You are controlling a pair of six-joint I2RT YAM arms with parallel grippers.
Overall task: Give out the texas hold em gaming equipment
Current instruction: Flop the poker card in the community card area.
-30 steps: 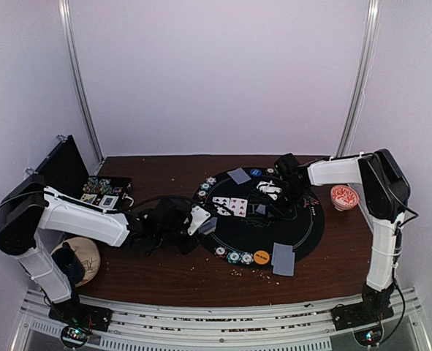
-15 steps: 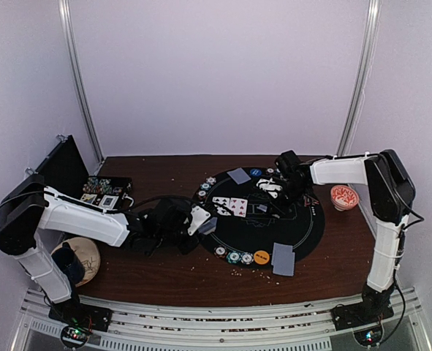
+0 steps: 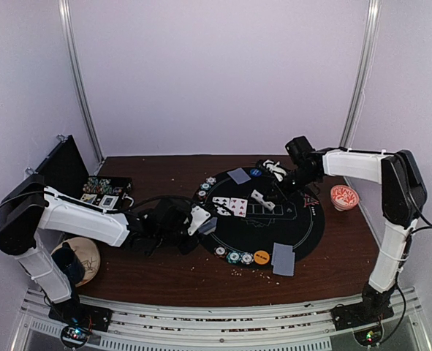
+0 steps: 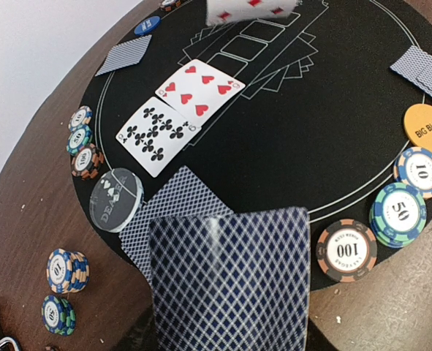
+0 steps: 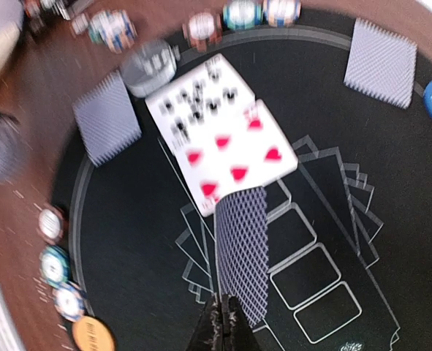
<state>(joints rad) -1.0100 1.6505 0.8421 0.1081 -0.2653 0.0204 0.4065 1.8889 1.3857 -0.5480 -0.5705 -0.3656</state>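
Only R arm has moved since a sec ago, lifted back toward the mat's far-right side. L gripper (image 3: 201, 221), at black mat's (image 3: 305, 227) left rim, pinches a blue-backed card (image 4: 230, 285). Face-up club card (image 4: 157, 130) & heart card (image 4: 199, 89) lie touching mid-mat. R gripper (image 5: 221, 311), fingers pressed together, nips a second blue-backed card (image 5: 241, 245) by its edge above the printed boxes.

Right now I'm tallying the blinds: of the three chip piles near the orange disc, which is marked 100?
The dark chip, farthest from the orange disc; the teal pile reads 50, the blue-orange chip 10.
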